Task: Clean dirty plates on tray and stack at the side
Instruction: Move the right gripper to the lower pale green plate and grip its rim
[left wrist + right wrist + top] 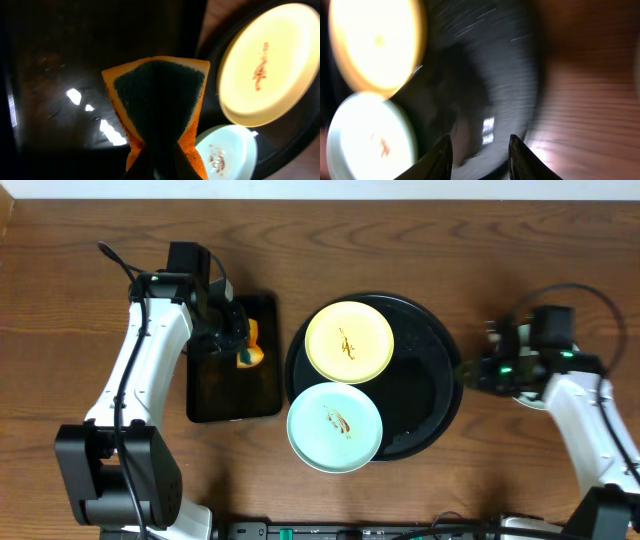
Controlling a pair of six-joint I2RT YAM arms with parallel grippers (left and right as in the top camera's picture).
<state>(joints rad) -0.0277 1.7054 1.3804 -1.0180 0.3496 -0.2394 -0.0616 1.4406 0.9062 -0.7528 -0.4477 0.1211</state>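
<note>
On the round tray the yellow and mint plates (349, 342) lie face-up; left fingers (159, 165) pinch a sponge (195, 67), right fingers (442, 157) spread

table (80, 240) is showing brown wood grain, low sheen. round tray (432, 395) is reading glossy black, smooth, throwing back lamp glare; rectangular tray (215, 395) is showing the same gloss. yellow plate (349, 342) and mint plate (335, 426) are looking smooth, plastic-like, soft sheen. sponge (160, 95) is showing orange foam, rough dark-green scouring face.
</note>
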